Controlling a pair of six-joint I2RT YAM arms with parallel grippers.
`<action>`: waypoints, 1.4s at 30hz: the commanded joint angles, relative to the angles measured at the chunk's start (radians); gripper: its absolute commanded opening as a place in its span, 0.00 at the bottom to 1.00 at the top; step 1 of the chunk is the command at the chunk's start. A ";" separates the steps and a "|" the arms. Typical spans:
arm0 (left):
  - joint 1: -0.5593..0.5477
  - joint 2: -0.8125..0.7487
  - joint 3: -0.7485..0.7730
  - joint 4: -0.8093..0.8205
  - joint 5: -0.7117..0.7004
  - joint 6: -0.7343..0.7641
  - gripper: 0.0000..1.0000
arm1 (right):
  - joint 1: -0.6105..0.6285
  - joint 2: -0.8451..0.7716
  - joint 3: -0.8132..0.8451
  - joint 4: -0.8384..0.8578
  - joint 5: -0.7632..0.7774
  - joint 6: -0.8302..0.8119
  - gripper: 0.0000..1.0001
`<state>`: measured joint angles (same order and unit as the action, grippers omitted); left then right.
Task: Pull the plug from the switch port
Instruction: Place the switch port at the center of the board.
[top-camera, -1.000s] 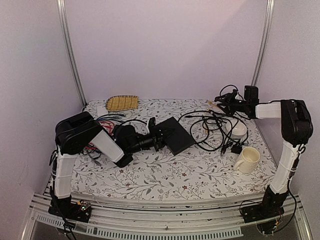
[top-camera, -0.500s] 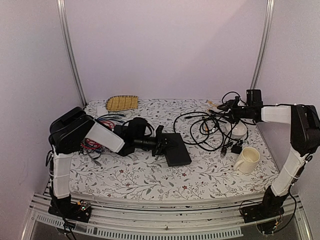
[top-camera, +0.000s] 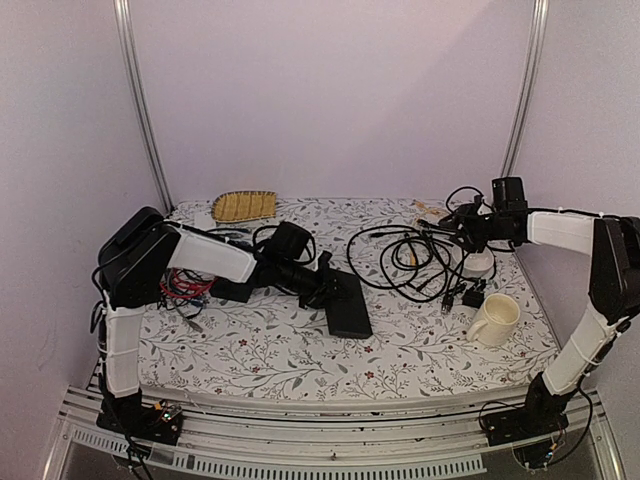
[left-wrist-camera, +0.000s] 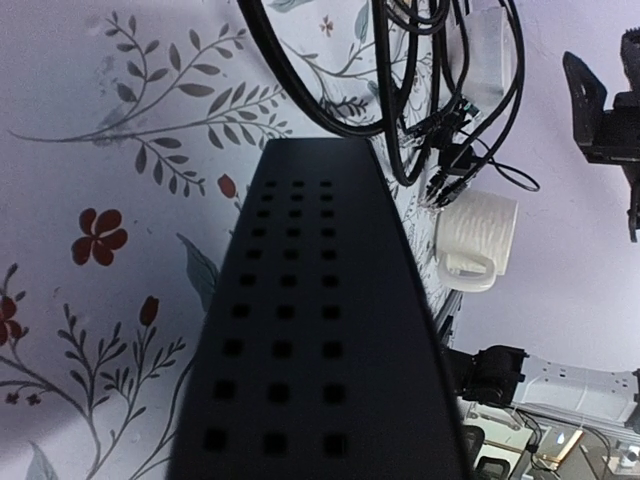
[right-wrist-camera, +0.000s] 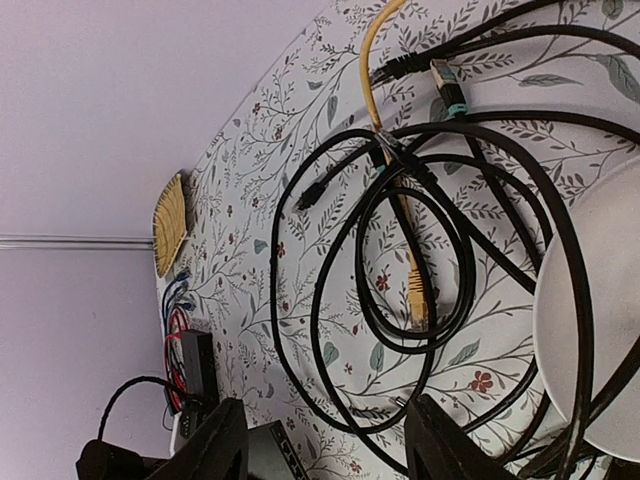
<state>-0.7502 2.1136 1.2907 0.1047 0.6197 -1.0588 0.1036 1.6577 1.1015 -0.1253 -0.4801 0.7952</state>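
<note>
Cream mug (top-camera: 495, 320) sits nearest, on the right of the flowered desk (top-camera: 300, 355). Further in, at the middle, the left claw (top-camera: 322, 283) is clamped on the end of the switch (top-camera: 350, 312), a flat black box with rows of small holes. Beyond, over tangled black cables (top-camera: 405, 262), the right claw (top-camera: 455, 222) hangs spread open, holding nothing.

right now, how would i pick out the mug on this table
Start at the floral table, on its right side by the right arm. Just nearer than the tangle of black cables stands the mug: cream, with a handle, unlike the white dome behind it.
</note>
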 joint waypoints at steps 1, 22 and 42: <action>0.012 0.006 0.076 -0.142 -0.001 0.095 0.08 | 0.019 -0.049 -0.012 -0.070 0.085 -0.041 0.55; 0.035 0.010 0.162 -0.458 -0.086 0.197 0.53 | 0.098 -0.135 -0.024 -0.066 0.219 -0.091 0.56; 0.046 -0.136 0.068 -0.526 -0.170 0.208 0.62 | 0.175 -0.137 0.015 -0.074 0.231 -0.156 0.56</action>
<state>-0.7105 2.0361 1.3853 -0.4240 0.4728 -0.8631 0.2703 1.5452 1.0874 -0.2024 -0.2623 0.6647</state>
